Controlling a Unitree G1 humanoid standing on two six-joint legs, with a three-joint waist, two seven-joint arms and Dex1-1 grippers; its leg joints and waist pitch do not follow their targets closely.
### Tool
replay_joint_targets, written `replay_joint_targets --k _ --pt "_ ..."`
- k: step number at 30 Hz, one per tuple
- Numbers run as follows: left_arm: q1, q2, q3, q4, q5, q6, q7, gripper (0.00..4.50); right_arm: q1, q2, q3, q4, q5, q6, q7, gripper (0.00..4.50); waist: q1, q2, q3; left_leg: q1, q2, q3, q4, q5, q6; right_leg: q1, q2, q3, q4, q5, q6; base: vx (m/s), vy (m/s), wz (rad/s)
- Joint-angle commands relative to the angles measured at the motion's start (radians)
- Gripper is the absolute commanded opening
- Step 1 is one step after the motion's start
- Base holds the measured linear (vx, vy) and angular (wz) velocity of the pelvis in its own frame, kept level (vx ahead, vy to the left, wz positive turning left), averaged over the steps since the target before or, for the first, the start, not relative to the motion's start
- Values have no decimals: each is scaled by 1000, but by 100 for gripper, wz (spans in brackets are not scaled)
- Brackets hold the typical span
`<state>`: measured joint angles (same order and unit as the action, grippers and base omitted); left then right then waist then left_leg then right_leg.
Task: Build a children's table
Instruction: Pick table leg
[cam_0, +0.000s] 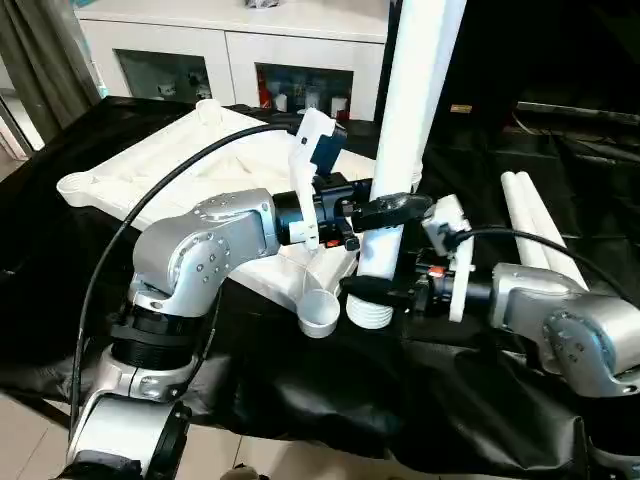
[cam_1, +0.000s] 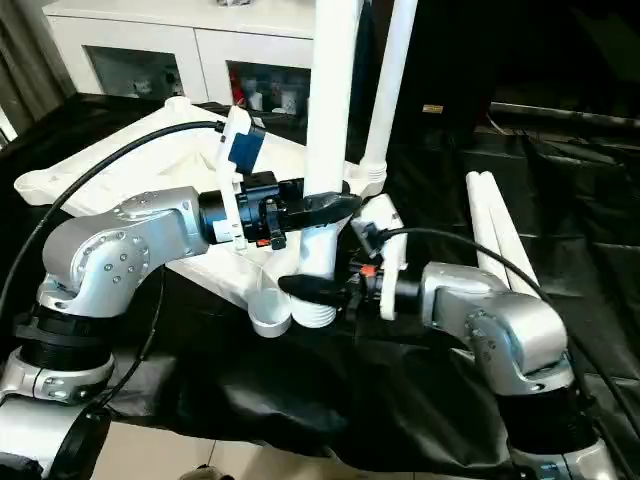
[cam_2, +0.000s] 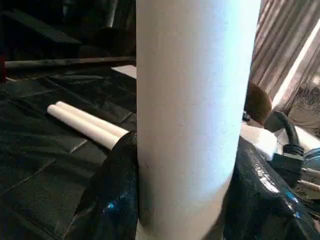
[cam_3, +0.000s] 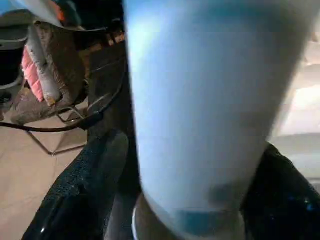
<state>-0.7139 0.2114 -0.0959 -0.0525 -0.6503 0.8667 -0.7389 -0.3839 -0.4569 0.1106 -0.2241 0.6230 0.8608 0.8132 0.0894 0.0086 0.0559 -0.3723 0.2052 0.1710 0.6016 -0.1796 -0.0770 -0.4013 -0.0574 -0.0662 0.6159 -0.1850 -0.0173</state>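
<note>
The white table top (cam_0: 190, 165) lies upside down on the black cloth, ribs up. One white leg (cam_0: 405, 120) stands upright, its threaded end (cam_0: 370, 316) just beside the open front corner socket (cam_0: 320, 313). My left gripper (cam_0: 388, 213) is shut on this leg at mid height, fingers (cam_2: 112, 200) either side of it. My right gripper (cam_0: 378, 290) is shut on the same leg lower down, just above the thread, with one finger (cam_3: 85, 185) showing beside the tube. A second leg (cam_1: 392, 80) stands upright at the right corner of the top.
Two more white legs (cam_0: 535, 215) lie side by side on the black cloth to the right. A white glass-door cabinet (cam_0: 190, 50) stands behind the table. Black cables run from both wrists across my forearms.
</note>
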Motion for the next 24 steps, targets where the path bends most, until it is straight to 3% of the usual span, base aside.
replay_joint_targets --k 1,23,24 --pt "0 8 -9 -11 9 -10 -13 190 4 -12 11 -16 -8 -12 8 330 2 -17 -74 4 13 1 -55 -74 19 63 -64 47 -70 -182 -141 0 0 0" --pt "12 32 -37 -21 10 -21 -63 190 -1 -11 0 6 -18 -39 0 330 1 -14 -75 5 13 1 -54 -78 17 63 -63 47 -69 -176 -146 0 0 0" --pt "13 34 -40 -23 11 -23 -67 190 -1 -10 -1 7 -18 -40 -1 303 1 -14 -75 4 13 1 -54 -74 18 63 -63 47 -68 -170 -147 0 0 0"
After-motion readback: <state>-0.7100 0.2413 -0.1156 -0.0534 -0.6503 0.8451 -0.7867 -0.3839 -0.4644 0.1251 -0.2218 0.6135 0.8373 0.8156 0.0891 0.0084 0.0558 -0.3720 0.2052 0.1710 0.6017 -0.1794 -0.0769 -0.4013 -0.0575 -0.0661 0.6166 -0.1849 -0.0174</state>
